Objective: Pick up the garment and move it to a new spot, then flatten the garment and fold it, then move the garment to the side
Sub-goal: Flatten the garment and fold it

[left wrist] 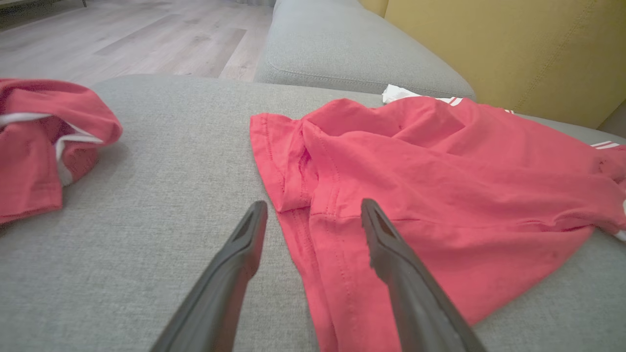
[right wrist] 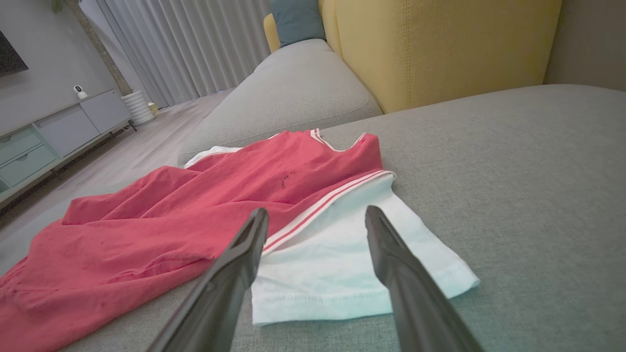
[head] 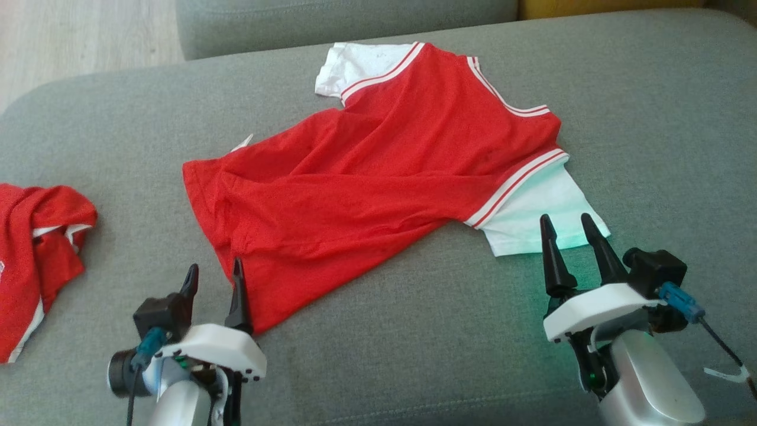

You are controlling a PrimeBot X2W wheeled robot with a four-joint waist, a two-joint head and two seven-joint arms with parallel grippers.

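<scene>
Item: garment (head: 378, 177), a red T-shirt with white sleeves and red-and-white striped trim. Location: middle of a grey sofa cushion (head: 414, 355), laid open in one layer, collar end toward the back of the seat and hem (head: 204, 195) toward the robot's left. Condition: largely spread, not folded; long diagonal creases cross the body, and the left wrist view shows the hem corner doubled over on itself in a small ridge. Near sleeve (head: 532, 207) lies flat and fully out; far sleeve (head: 355, 68) is out but slightly rumpled. Left gripper (head: 214, 267): jaws apart, nothing held, poised low at the hem corner, the hem edge running between its fingers; whether a finger touches the cloth cannot be told. Right gripper (head: 566, 220): jaws apart, nothing held, pointing at the cuff of the near sleeve, its tips over the white cloth. Progress, as judged: the move to a new spot looks finished, flattening is well advanced but the creases and turned hem are left, and the fold and the move aside are not yet begun. Adjacent: second garment (head: 35, 248), red, crumpled, at the cushion's left edge, well apart; yellow backrest (right wrist: 440, 44) behind; wooden floor (left wrist: 122, 39) beyond.
</scene>
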